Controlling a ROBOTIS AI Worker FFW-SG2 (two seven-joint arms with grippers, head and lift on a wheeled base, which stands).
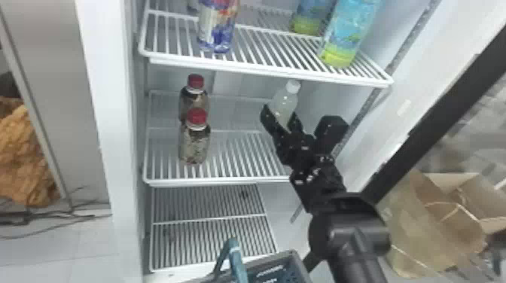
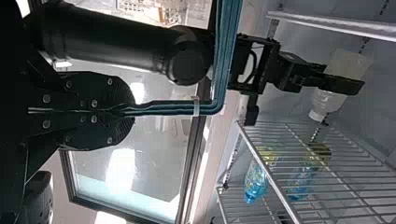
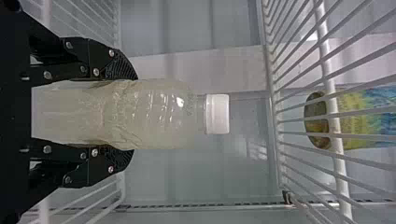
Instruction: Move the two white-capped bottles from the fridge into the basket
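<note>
Bottle (image 1: 287, 99) in right hand (image 1: 281, 112), labels (image 1: 350, 32) above

Two red-capped bottles (image 1: 194, 146) left — blue-green bottles (image 1: 348, 32) above — paper bag (image 1: 425, 233) right.

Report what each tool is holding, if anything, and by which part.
The right tool holds a white-capped plastic bottle of cloudy liquid by its lower body; the left tool grips the grey basket by its teal handle.
</note>
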